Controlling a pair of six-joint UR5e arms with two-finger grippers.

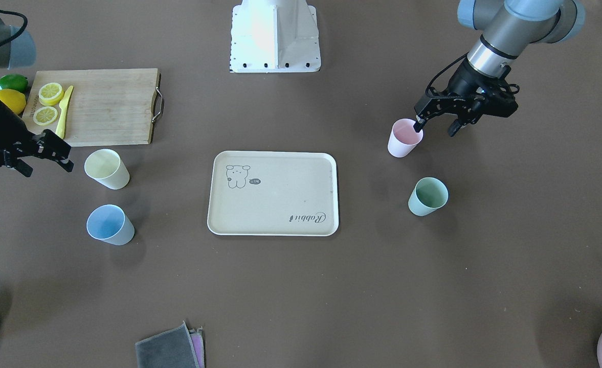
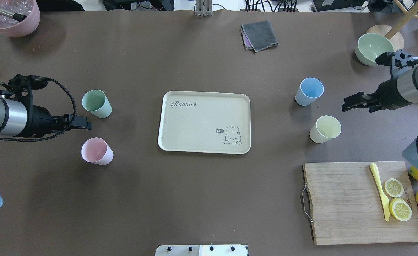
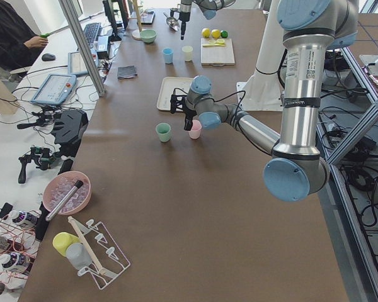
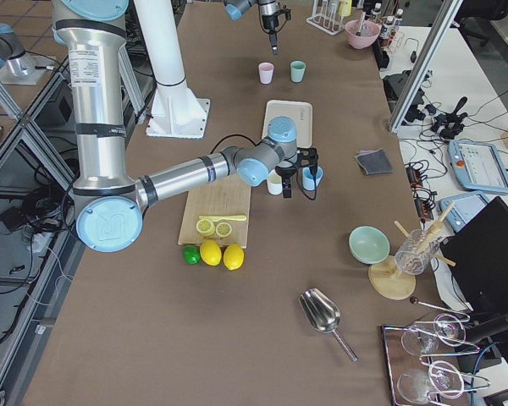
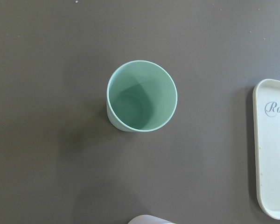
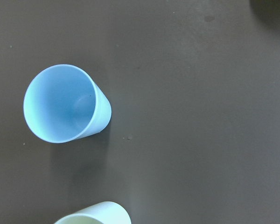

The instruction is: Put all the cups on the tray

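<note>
The cream tray (image 2: 194,124) lies mid-table with nothing on it; it also shows in the front view (image 1: 275,199). All the cups stand upright on the table. The mint cup (image 2: 97,103) and pink cup (image 2: 97,151) are left of the tray, the blue cup (image 2: 309,91) and yellow cup (image 2: 325,128) right of it. My left gripper (image 1: 436,128) is open and empty, hovering between the mint and pink cups, close to the pink cup (image 1: 404,138). My right gripper (image 1: 45,166) is open and empty, just outside the yellow cup (image 1: 107,168) and blue cup (image 1: 110,225).
A wooden cutting board (image 2: 343,202) with lemon slices and a yellow knife lies at the near right, whole lemons and a lime beside it. A pale green bowl (image 2: 374,48) is far right, a pink container (image 2: 11,17) far left, a grey cloth (image 2: 260,35) at the far edge.
</note>
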